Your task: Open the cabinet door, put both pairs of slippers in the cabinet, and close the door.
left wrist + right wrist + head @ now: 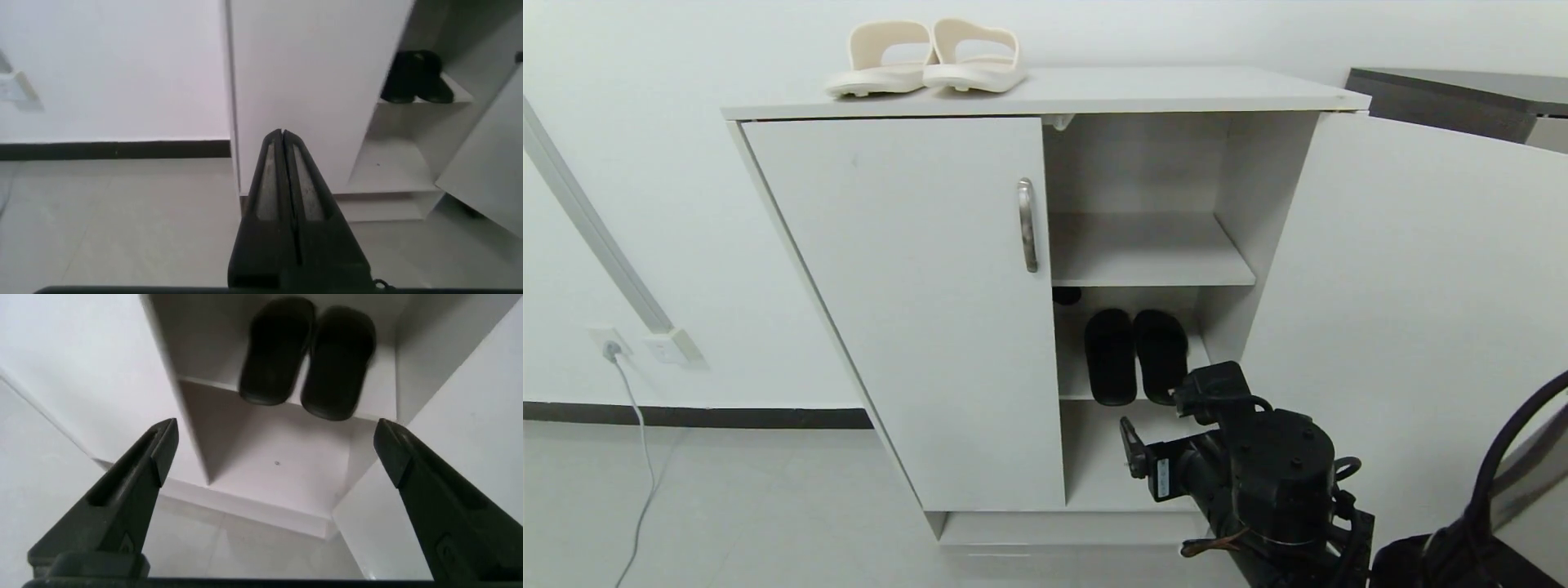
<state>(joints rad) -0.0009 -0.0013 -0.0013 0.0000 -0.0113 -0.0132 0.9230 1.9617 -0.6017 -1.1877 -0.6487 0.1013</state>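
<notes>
White wall [645, 163] and pale tiled floor [727, 506] surround a white cabinet [1176, 90] whose right door [1421, 286] stands swung open and whose left door [907, 302] is closed. One black pair of slippers [1135, 355] lies side by side on the middle shelf, toward its front edge. The cream pair of slippers [927, 57] sits on the cabinet top, at the front edge near the left corner, and remains to be stowed. Judged by appearance, the cream pair is light, moulded foam or rubber: somewhat flexible, not fragile, fairly grippy. The strap arch or a sidewall of the sole would offer the soundest hold. The right gripper [275, 433] is spread wide, empty, low before the open compartment beneath the black pair and well below the cream pair. The left gripper [282, 135] has its fingers pressed together, holding nothing, low in front of the closed door, well apart from both pairs.
</notes>
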